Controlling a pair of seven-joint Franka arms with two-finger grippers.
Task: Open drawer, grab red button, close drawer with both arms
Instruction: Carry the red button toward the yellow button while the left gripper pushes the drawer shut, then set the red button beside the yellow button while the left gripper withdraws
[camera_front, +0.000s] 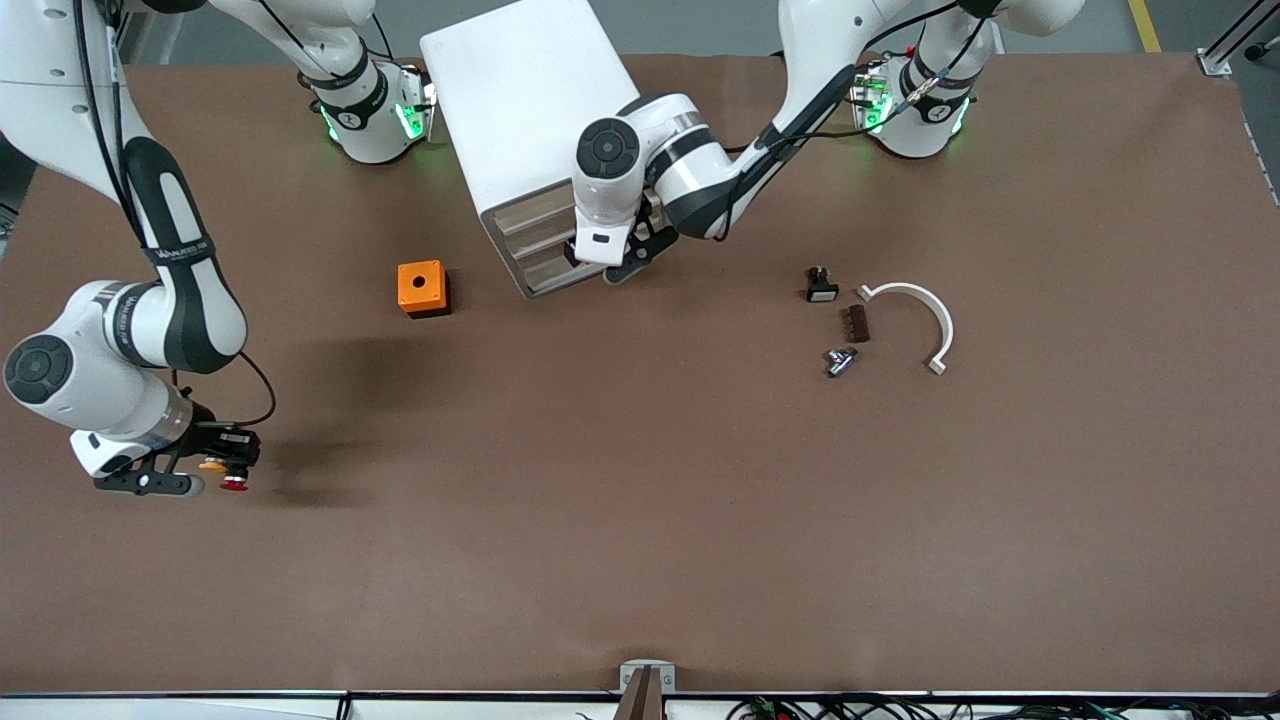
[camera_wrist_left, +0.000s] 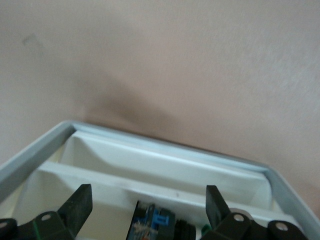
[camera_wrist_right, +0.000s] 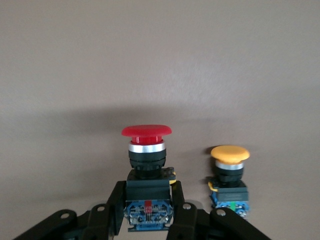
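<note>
My right gripper (camera_front: 225, 475) (camera_wrist_right: 148, 192) is shut on the dark body of the red-capped button (camera_wrist_right: 146, 150) (camera_front: 236, 484), low over the table near the right arm's end. An orange-yellow-capped button (camera_wrist_right: 230, 175) (camera_front: 212, 465) stands close beside it. My left gripper (camera_front: 622, 262) (camera_wrist_left: 149, 200) is over the open drawer of the white cabinet (camera_front: 520, 110), and it is open. Under its fingers (camera_wrist_left: 80, 205) the left wrist view shows the white tray of the drawer (camera_wrist_left: 165, 165) with dividers and a blue-black part (camera_wrist_left: 155, 222) in it. The left arm hides part of the drawer in the front view.
An orange box with a hole (camera_front: 423, 288) sits on the table beside the cabinet. Toward the left arm's end lie a small black part (camera_front: 821, 286), a brown block (camera_front: 857, 323), a metal piece (camera_front: 840, 361) and a white curved strip (camera_front: 920, 318).
</note>
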